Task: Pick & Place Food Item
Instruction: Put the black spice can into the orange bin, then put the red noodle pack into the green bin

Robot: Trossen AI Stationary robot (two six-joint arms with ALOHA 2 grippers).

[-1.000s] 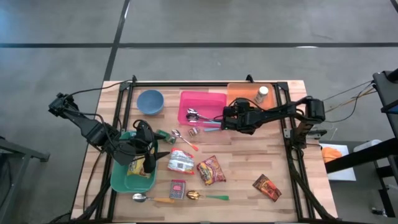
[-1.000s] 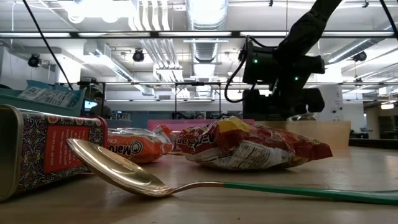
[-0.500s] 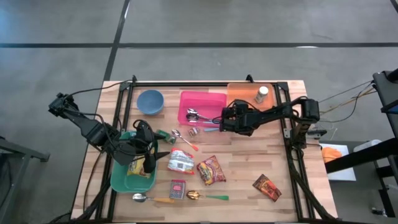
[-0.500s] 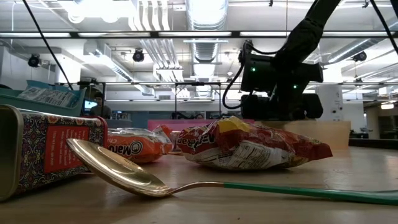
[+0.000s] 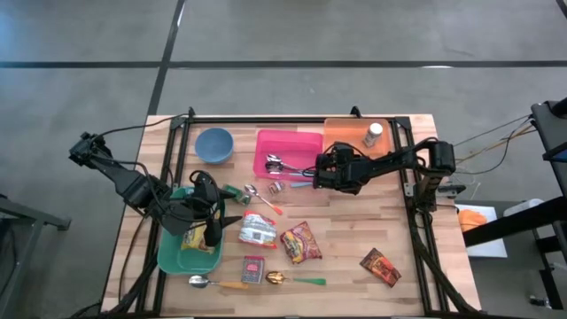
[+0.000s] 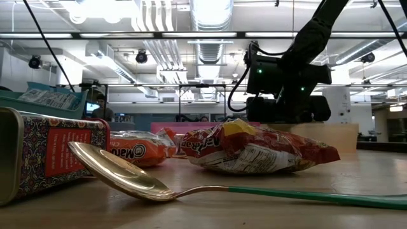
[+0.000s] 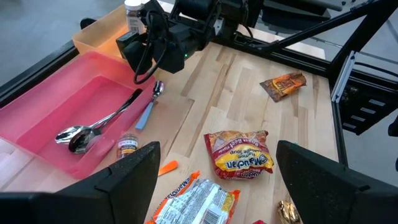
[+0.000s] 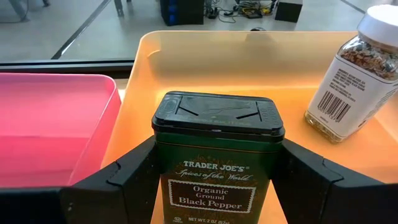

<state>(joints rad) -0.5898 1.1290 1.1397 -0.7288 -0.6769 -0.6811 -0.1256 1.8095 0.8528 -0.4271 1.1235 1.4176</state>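
Green tin of black pepper [image 8: 217, 155] sits squarely between the fingers of the right end effector [image 8: 217, 186], which is clamped on its two sides just below the black lid. In the high view that end effector [image 5: 335, 170] lies right of centre in the frame, at the edge where the pink bin [image 5: 288, 142] meets the orange tray [image 5: 347, 133]. The tray holds a spice jar [image 8: 348, 81] with a white cap, upright and close to the tin but apart from it.

Judged from this, the step in hand is setting the tin down in the orange tray. To do it well, keep the tin fully past the tray's near wall while lowering, since it is now already low inside the orange tray. Keep it upright, lower until its base is flat on the tray floor, then open the fingers straight apart and back away along the approach line. Leave room beside the jar; a nudge could topple it.

At the lower left of the high view, the left end effector [image 5: 210, 213] waits over the green tray [image 5: 168, 257] with its fingers spread and nothing between them. Noodle packets [image 5: 301, 241], spoons and a small tin are scattered across the wooden surface [image 5: 354, 275].
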